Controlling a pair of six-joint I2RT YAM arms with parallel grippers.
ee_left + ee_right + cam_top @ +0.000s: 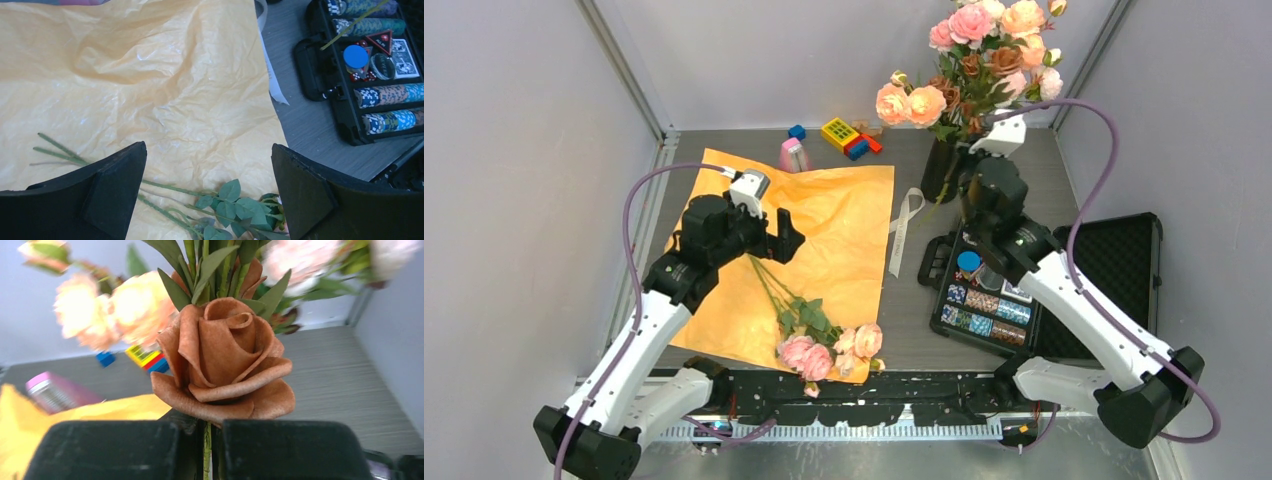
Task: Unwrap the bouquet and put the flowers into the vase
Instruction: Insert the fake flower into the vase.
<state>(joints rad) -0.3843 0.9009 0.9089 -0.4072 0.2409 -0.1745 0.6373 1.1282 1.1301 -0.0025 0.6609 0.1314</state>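
The orange paper (844, 220) lay spread flat. On its near half lay a few pink flowers (829, 348), heads at the near edge and stems pointing to the middle. The left gripper (782, 238) hung over those stems with its jaws wide apart, holding nothing. Just off the paper's far right corner stood the black vase (938, 172), already full of roses. There the right gripper (206, 445) was closed, apparently pinching the stem of a brown rose (225, 365). A cream ribbon (906, 228) lay beside the paper's right edge.
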